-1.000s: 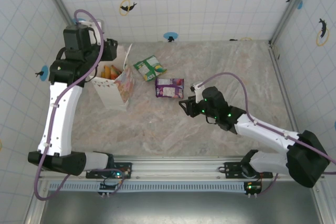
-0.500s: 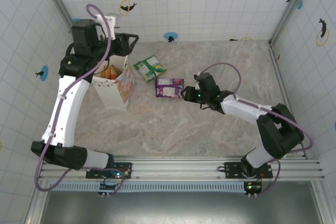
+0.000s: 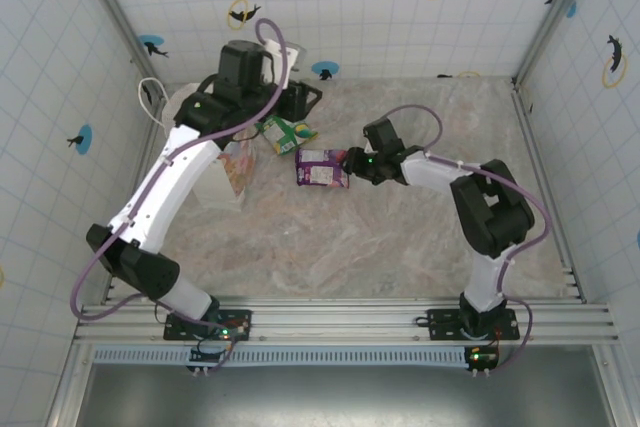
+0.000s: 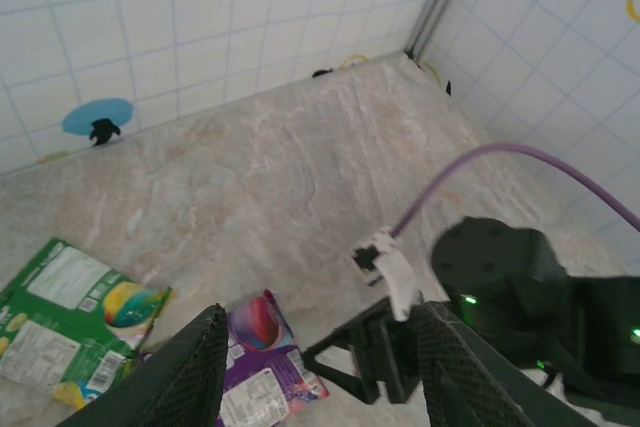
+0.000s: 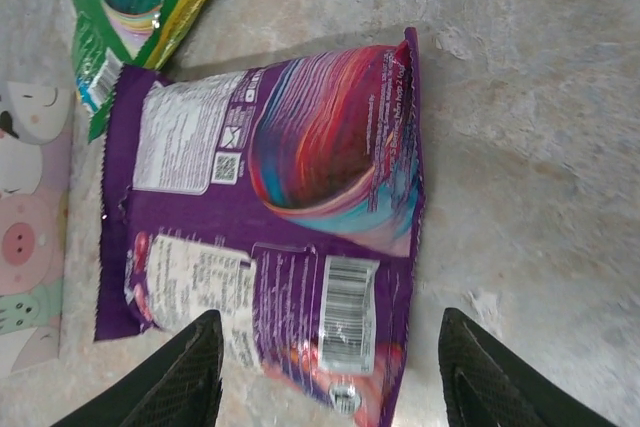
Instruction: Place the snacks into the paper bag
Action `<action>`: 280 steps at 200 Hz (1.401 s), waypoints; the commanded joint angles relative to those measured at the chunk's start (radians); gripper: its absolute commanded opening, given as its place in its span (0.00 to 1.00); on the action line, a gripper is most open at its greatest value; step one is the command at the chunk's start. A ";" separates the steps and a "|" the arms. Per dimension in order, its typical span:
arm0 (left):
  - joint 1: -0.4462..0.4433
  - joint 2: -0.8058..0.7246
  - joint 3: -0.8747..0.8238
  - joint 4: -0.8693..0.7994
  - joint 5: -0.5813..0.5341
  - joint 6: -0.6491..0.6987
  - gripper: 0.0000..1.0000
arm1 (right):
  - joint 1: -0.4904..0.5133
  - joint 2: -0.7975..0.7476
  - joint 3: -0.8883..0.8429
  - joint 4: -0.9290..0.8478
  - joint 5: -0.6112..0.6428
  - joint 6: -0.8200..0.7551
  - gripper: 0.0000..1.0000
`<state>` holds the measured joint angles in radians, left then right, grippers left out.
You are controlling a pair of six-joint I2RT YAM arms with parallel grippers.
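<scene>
- Lining up on the purple packet (image 5: 270,217) from the right, right gripper (image 3: 350,164) has fingers spread, nothing grabbed.
- Left gripper (image 4: 320,367) hovers unclenched, empty, near the green packet (image 4: 60,317), probably its pick.

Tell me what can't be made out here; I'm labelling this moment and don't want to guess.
- Top view: the left arm covers most of the paper bag, so its contents are hidden.
- Left wrist view: the green packet is cut off by the frame edge.
- Right wrist view: print on the purple packet is too small to read.
</scene>
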<state>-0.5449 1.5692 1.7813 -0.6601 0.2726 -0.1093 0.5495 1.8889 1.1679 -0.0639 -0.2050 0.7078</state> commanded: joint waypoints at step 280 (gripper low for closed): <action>-0.046 0.000 -0.229 -0.066 0.239 0.248 0.63 | -0.017 -0.586 -0.435 0.103 -0.147 -0.571 0.00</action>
<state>-0.5884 1.6028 1.5856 -0.7044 0.4110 0.0353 0.5449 1.4288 0.7918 0.0032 -0.2943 0.3679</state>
